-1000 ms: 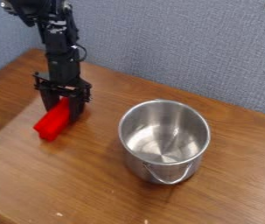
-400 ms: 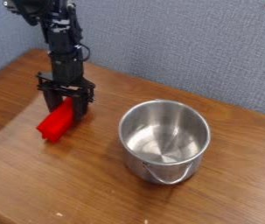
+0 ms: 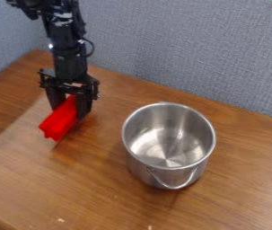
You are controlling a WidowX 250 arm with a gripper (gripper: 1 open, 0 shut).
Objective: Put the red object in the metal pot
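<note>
A bright red elongated block (image 3: 59, 121) hangs tilted between the fingers of my black gripper (image 3: 70, 105), which points straight down and is shut on the block's upper end. The block's lower end is close to the wooden table (image 3: 54, 184); whether it touches the surface I cannot tell. The shiny metal pot (image 3: 168, 142) stands upright and empty to the right of the gripper, a short gap away, its thin wire handle lying against the front side.
A blue-grey wall (image 3: 186, 45) rises behind the table. The table's back edge runs diagonally from upper left to right. Bare wood lies in front of the pot and the gripper.
The gripper with the red block has shifted slightly right and upward, toward the pot. The pot has stayed still.
</note>
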